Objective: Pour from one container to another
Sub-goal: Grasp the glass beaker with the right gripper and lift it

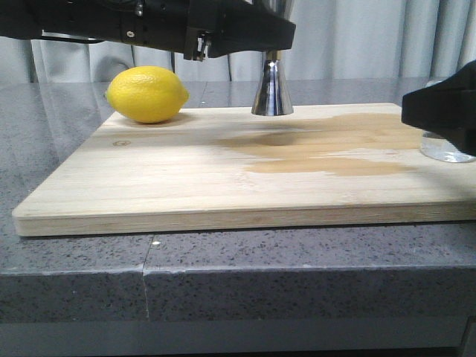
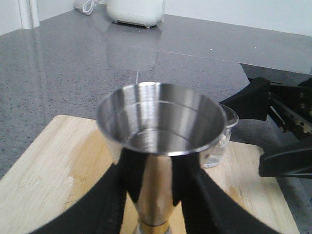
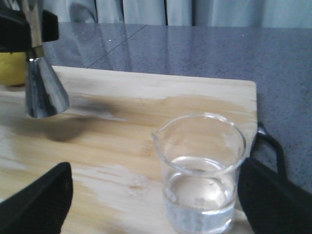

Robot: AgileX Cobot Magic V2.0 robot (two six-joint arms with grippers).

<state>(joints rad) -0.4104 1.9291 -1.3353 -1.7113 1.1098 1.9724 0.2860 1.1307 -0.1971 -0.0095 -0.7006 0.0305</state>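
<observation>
Lemon (image 1: 147,94) lay at the far left corner of the board (image 1: 149,186), which sat on the grey speckled surface (image 1: 74,260).

Left claw (image 2: 153,195): fingers (image 2: 105,202) were pressed against the jigger (image 1: 272,93) on either side just above the gold waist band, pinching it. Jigger was held upright, long axis vertical, base in the air above the board, about mid-width, right of the lemon. In the left wrist view the open upper cup (image 2: 161,119) faced up; interior looked shiny, and whether it held liquid I could not tell.

A darker wet-looking patch (image 1: 327,149) spread over the board's right half, from near the jigger toward the right edge.

Right claw (image 3: 156,204): fingers (image 3: 34,204) were spread wide on either side of the beaker (image 3: 202,173), with visible gaps to the glass; not touching it. Beaker stood upright at the right edge of the board, well apart from the jigger, long axis vertical, pour lip pointing toward the jigger side. Clear liquid filled its lower part.
</observation>
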